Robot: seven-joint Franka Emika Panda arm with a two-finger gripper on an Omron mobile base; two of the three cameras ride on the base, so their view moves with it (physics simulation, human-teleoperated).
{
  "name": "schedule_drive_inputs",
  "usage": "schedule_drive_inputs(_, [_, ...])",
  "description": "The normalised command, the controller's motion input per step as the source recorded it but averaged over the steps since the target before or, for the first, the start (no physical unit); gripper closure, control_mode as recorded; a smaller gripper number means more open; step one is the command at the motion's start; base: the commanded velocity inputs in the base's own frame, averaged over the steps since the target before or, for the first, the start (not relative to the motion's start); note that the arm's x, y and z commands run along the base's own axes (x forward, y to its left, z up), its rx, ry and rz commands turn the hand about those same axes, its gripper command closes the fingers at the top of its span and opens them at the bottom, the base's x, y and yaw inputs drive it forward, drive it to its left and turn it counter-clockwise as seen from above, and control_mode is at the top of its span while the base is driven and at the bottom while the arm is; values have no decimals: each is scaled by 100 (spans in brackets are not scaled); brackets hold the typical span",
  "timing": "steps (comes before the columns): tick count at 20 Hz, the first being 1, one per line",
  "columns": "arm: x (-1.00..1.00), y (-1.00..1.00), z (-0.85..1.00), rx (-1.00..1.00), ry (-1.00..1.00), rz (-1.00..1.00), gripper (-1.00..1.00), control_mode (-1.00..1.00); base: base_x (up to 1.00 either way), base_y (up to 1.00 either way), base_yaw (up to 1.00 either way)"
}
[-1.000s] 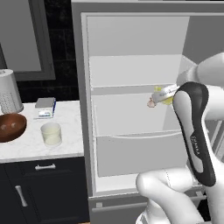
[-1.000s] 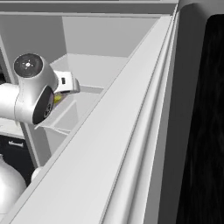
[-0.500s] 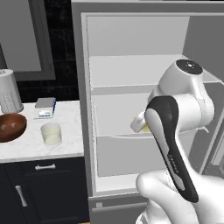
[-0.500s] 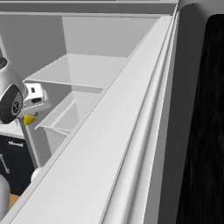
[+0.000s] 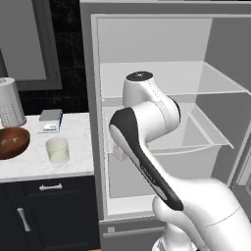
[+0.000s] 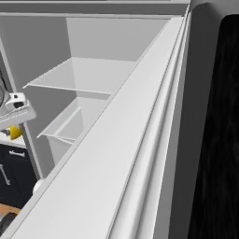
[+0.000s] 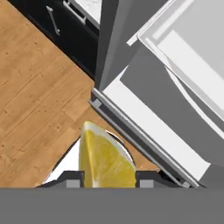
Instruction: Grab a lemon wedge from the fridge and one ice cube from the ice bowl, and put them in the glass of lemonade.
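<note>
The bright yellow lemon wedge [image 7: 104, 162] sits clamped between the two small dark finger tips of the robot's two-finger gripper [image 7: 108, 178]; the hand view shows the tips pressed to either side of the fruit. In the right base view the same wedge [image 6: 16, 132] shows as a yellow speck under the hand, outside the left wall of the tall matte grey fridge [image 5: 162, 63].

Change noted: a second ago the wedge was held deep inside the fridge, level with the middle white shelf. The arm has since swung out of the compartment toward the counter side, and the hand now looks down on the wooden floor in front of the fridge's open base. The fridge stands open, its white shelves bare where visible.

On the pale marble counter [image 5: 73, 162] to the left of the fridge, the short clear glass of lemonade [image 5: 57, 149] stands just beside the wide reddish-brown wooden ice bowl [image 5: 12, 142]; both appear untouched.

Judgement: the retrieval of the wedge is done and the carry to the glass is under way. The ice cube step remains outstanding. The grip looks secure, though the wedge is small and a slip during transit cannot be excluded.
</note>
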Motion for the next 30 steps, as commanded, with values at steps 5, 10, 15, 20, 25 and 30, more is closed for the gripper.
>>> schedule_drive_inputs(5, [0, 2, -6, -3, 6, 4, 100, -100, 0, 0, 0])
schedule_drive_inputs(10, [-1, 0, 0, 0, 0, 0, 100, -100, 0, 0, 0])
schedule_drive_inputs(15, [-9, 0, 0, 0, 1, 0, 100, 100, -18, 19, 1])
schedule_drive_inputs(20, [0, 0, 0, 0, 0, 0, 100, 100, -3, 88, -11])
schedule_drive_inputs(25, [0, 0, 0, 0, 0, 0, 100, 100, 0, 100, -36])
schedule_drive_inputs(30, [0, 0, 0, 0, 0, 0, 100, 100, -27, 97, -34])
